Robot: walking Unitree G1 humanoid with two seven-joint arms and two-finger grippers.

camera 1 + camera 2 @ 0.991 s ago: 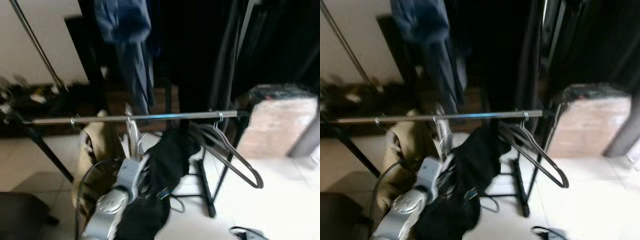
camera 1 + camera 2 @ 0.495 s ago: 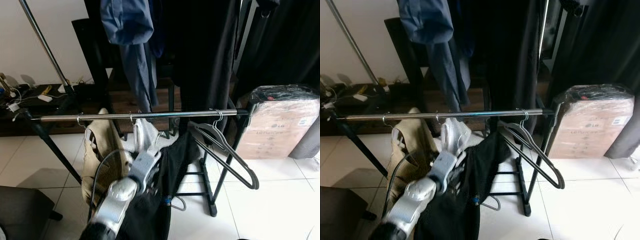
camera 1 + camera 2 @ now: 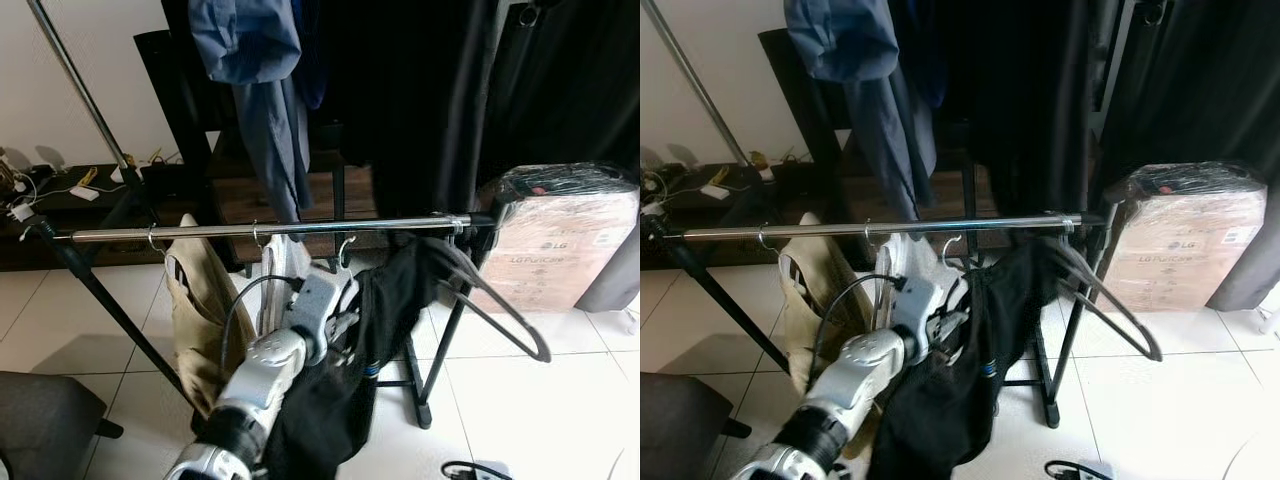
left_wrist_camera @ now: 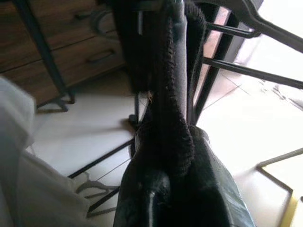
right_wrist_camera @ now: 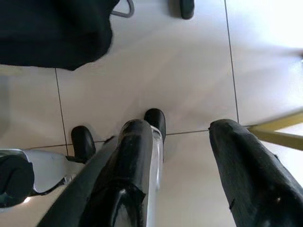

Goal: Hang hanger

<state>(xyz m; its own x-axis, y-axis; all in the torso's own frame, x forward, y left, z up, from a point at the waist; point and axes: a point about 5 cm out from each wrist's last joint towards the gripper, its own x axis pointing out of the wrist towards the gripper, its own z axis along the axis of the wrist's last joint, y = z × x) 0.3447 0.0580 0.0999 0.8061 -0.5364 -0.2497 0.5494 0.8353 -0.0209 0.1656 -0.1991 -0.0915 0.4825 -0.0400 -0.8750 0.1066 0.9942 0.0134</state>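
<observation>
My left gripper [image 3: 343, 312] is raised just under the silver clothes rail [image 3: 200, 232], shut on the hanger that carries a black garment [image 3: 340, 400]. The hanger's silver hook [image 3: 346, 247] sits at the rail, right of a white garment [image 3: 280, 268]; whether it rests on the bar I cannot tell. In the left wrist view, black fuzzy cloth [image 4: 173, 109] runs up between the dark fingers [image 4: 213, 189]. My right gripper [image 5: 182, 137] hangs low over the tiled floor, open and holding nothing.
A beige garment [image 3: 200, 300] hangs at the rail's left. Empty dark hangers [image 3: 500, 310] swing at its right end, beside a wrapped cardboard box [image 3: 560, 240]. A blue shirt [image 3: 255, 60] hangs above. A dark seat [image 3: 40, 420] stands at lower left, and a cable [image 3: 470, 470] lies on the floor.
My left arm has moved the black garment and its hanger to the right along the rail. The empty hangers at the right end have swung outward to the right.
</observation>
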